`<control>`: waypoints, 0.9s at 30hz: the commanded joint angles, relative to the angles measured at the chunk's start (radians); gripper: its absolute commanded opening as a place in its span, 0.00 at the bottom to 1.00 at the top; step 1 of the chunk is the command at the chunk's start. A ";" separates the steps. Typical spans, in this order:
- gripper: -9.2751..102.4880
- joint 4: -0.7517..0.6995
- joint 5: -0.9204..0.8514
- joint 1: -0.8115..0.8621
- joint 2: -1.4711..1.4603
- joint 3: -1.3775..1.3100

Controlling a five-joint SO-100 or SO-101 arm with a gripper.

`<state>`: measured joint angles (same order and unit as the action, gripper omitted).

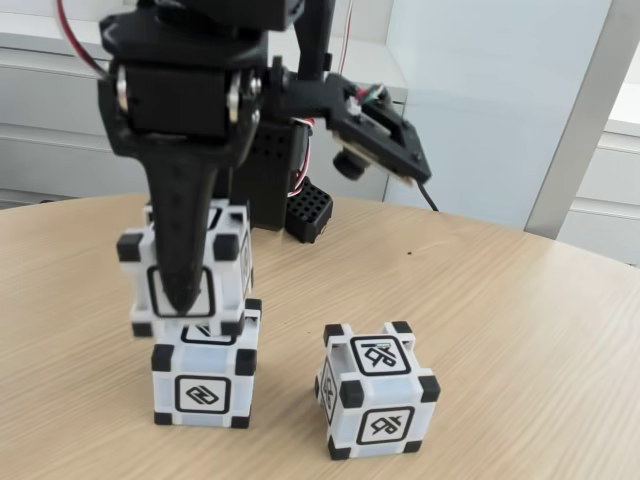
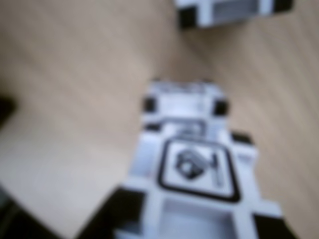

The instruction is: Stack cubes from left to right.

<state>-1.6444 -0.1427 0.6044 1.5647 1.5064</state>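
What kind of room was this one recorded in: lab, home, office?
Most likely an office or meeting room. The arm works on a rounded wooden table, with pale drawer cabinets along the wall behind and a light partition panel beside them. Nothing domestic is in sight, only the cubes.

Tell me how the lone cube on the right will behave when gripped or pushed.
The lone cube looks like rigid plastic, so probably stiff. Flat faces suggest it slides on the table rather than rolls. Its smooth white sides may be slippery.
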 commanded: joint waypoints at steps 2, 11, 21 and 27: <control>0.24 0.048 0.015 -0.008 0.006 -0.025; 0.23 0.032 0.008 -0.008 0.017 -0.023; 0.23 0.009 -0.003 0.003 0.021 -0.021; 0.23 -0.035 -0.018 -0.003 0.011 -0.023</control>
<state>-1.6690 -0.1549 0.6044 1.5647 1.5064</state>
